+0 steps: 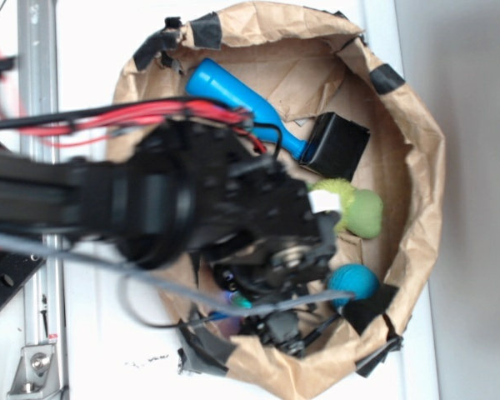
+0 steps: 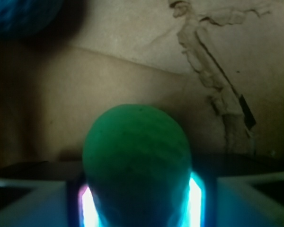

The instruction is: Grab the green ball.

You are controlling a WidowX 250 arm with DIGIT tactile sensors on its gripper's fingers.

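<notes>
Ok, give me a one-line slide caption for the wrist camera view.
Wrist view: the green ball sits between the gripper fingers above the brown paper lining.

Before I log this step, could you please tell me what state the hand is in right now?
Hand: closed on the green ball, which sits squeezed between its two lit fingers in the wrist view.

Black WidowX arm (image 1: 150, 204), blocky matte housings, round joint hub with silver screw. Red and black cables along upper side; grey cable looping beneath. Small white label near wrist. Gripper (image 2: 141, 201) fingers (image 2: 87, 208) pale, glowing blue-white.
</notes>
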